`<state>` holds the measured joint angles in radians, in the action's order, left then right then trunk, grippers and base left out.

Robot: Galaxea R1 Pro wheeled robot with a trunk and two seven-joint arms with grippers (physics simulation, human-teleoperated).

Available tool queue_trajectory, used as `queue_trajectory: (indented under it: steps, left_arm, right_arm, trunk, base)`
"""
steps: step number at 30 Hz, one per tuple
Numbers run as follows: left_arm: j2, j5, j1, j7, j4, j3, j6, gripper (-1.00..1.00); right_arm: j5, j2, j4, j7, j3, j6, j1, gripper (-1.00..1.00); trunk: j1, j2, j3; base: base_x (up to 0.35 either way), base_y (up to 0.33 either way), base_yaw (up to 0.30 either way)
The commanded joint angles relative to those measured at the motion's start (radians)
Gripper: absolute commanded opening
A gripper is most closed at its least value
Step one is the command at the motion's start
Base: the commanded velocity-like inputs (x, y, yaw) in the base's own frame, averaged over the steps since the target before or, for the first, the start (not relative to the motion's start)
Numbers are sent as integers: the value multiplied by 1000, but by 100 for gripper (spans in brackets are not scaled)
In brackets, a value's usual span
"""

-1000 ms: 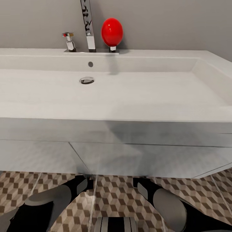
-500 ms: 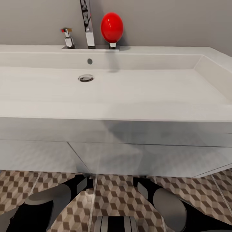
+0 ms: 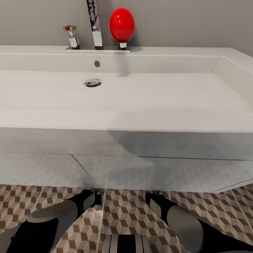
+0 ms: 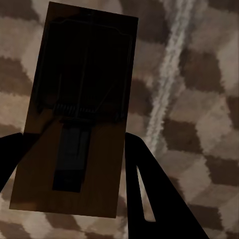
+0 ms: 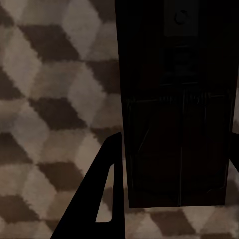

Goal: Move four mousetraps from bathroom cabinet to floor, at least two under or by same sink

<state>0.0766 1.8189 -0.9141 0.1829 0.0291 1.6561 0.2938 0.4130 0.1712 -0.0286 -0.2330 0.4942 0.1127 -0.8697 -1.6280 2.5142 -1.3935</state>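
In the left wrist view a brown wooden mousetrap with dark metal parts sits between the dark fingers of my left gripper, held over the cube-patterned bathroom floor. The right wrist view has a second, shadowed mousetrap inside my right gripper, above the same floor. In the head view the wide white sink with its chrome tap stands straight ahead. Both forearms reach low toward the tiled floor at its foot, left arm and right arm.
A shiny red egg-shaped object stands on the sink's back ledge beside the tap, with a small chrome handle to the left. The sink's flat white front panels overhang the floor just ahead of my wrists. A grey wall rises behind.
The head view has shifted slightly, so the sink and tap sit a little higher and further left in the picture. The arms keep their place in the view.
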Motion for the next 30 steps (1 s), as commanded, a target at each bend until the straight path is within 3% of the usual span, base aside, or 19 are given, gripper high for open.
queue_trajectory:
  steps: [1, 19, 30]
  left_arm:
    - [-1, 10, -17, 6, 2, 2, 5, -100]
    - [-1, 10, -17, 6, 2, 2, 5, -100]
    - [-1, 10, -17, 6, 2, 2, 5, -100]
  right_arm:
    - [9, 0, -2, 0, 6, 7, 0, -100]
    - [9, -1, -2, 0, 6, -14, 0, -100]
    - [9, -1, -2, 1, 6, -15, 0, -100]
  trunk:
    - [0, 0, -2]
    - [0, 0, -7]
    - [0, 0, -7]
  base:
    - [0, 0, 0]
    - [0, 0, -1]
    - [0, 0, -142]
